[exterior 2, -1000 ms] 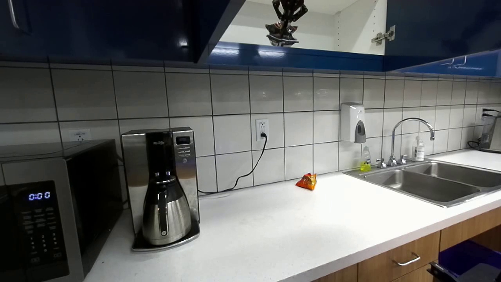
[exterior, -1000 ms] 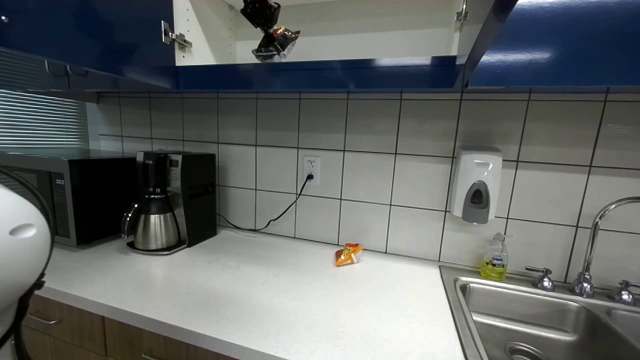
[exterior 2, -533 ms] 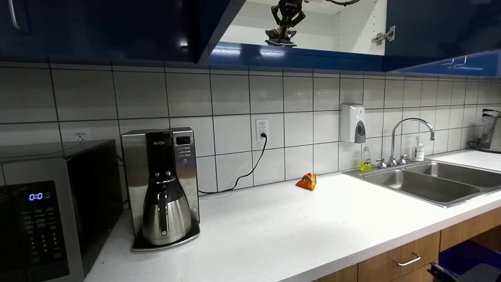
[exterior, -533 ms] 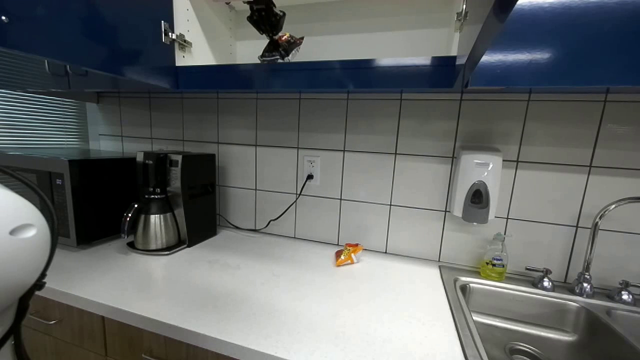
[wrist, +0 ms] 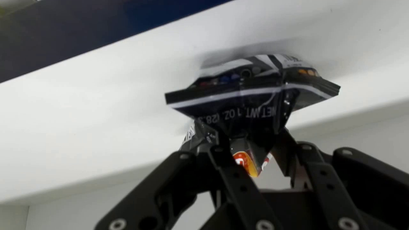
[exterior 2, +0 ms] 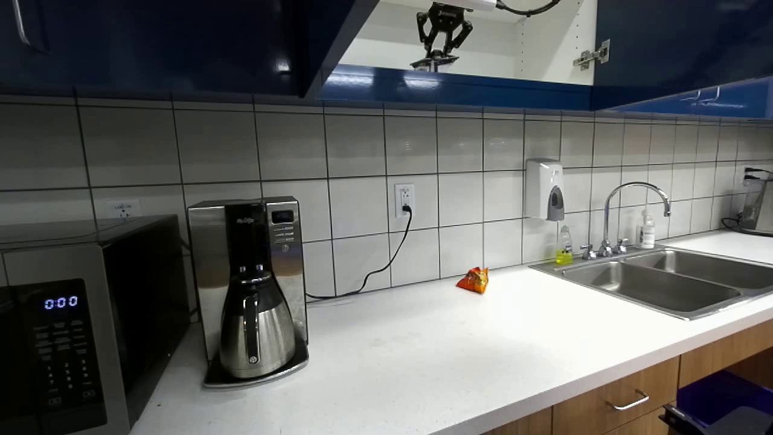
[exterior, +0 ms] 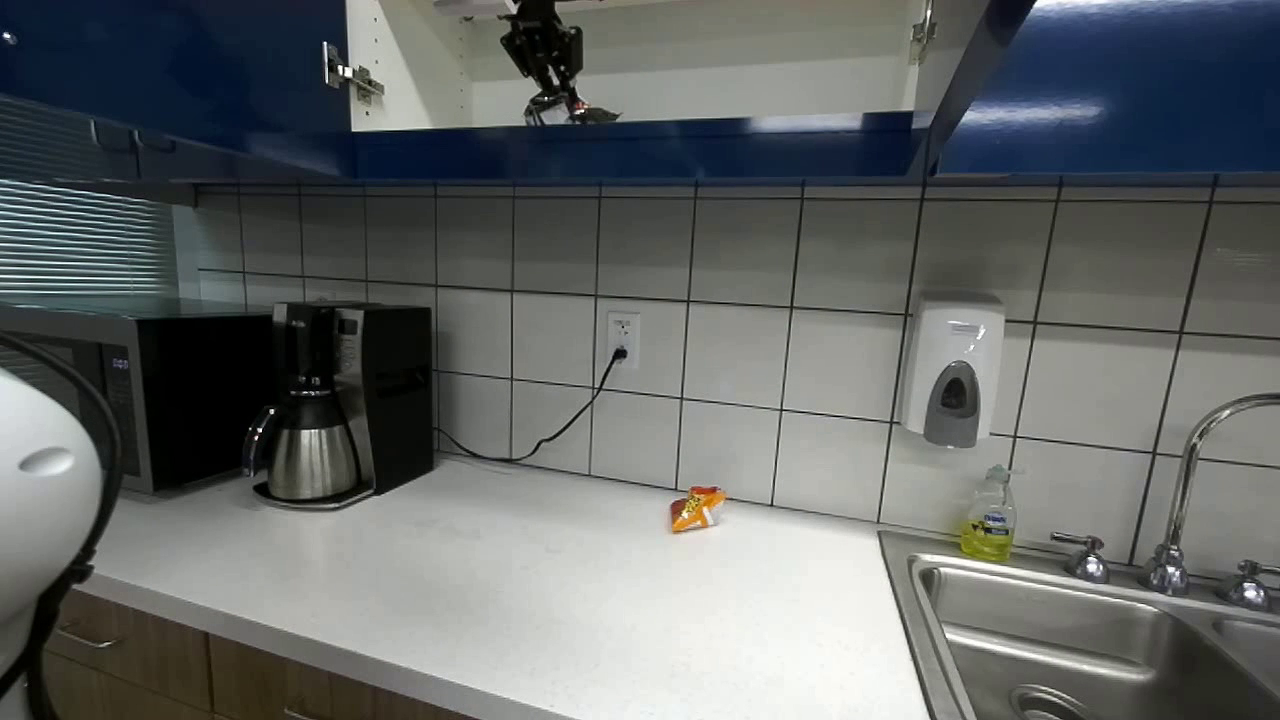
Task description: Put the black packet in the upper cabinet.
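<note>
The black packet [wrist: 252,99], with white stripes and a bit of orange and red print, is inside the open upper cabinet [wrist: 96,111]. It appears to rest on the cabinet floor in the wrist view. In both exterior views only its top shows above the cabinet's front edge, as the packet [exterior: 592,115] and the packet [exterior 2: 433,62]. My gripper [wrist: 252,140] points down at it inside the cabinet. Its fingers are parted on either side of the packet's near end, with a gap by one finger. The gripper also shows in both exterior views [exterior: 562,92] [exterior 2: 438,51].
The cabinet's blue front edge [exterior: 700,145] lies just below the gripper. Open blue doors [exterior: 170,80] [exterior 2: 682,48] flank it. Below are an orange packet [exterior: 697,509], a coffee maker [exterior 2: 253,290], a microwave [exterior 2: 60,326], a soap dispenser [exterior: 955,370] and a sink [exterior: 1060,620].
The gripper has moved slightly right in one exterior view and its fingers have parted. The packet has dropped lower and flattened behind the cabinet's front edge. More of the arm shows above.
</note>
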Robot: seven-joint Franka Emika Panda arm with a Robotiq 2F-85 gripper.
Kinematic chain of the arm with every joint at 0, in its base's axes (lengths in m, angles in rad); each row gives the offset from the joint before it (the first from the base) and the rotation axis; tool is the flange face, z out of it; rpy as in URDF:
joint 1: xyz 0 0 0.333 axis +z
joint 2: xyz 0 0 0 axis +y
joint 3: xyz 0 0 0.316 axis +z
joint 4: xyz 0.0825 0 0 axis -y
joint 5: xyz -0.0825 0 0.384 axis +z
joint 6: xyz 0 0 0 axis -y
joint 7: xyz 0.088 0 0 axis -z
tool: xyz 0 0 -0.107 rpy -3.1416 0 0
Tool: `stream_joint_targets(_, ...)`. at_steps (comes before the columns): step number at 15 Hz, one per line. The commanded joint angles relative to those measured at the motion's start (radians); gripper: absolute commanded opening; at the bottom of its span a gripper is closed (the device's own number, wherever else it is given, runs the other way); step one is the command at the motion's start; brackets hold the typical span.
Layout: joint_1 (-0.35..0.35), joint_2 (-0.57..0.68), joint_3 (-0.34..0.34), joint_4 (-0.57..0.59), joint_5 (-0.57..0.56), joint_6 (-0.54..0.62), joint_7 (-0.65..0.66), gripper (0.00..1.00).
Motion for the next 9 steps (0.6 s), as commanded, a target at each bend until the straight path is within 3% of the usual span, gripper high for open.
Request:
stream_joint_targets(1,0.005,0.027,-0.001,0.053,-0.032,-0.017,0.041,0.72)
stream_joint_targets(4,0.006,0.029,0.0,0.056,-0.034,-0.013,0.047,0.95)
stream_joint_targets(5,0.007,0.028,0.0,0.057,-0.035,-0.012,0.051,0.99)
stream_joint_targets(9,0.009,0.01,0.001,0.047,-0.03,-0.005,0.055,1.0)
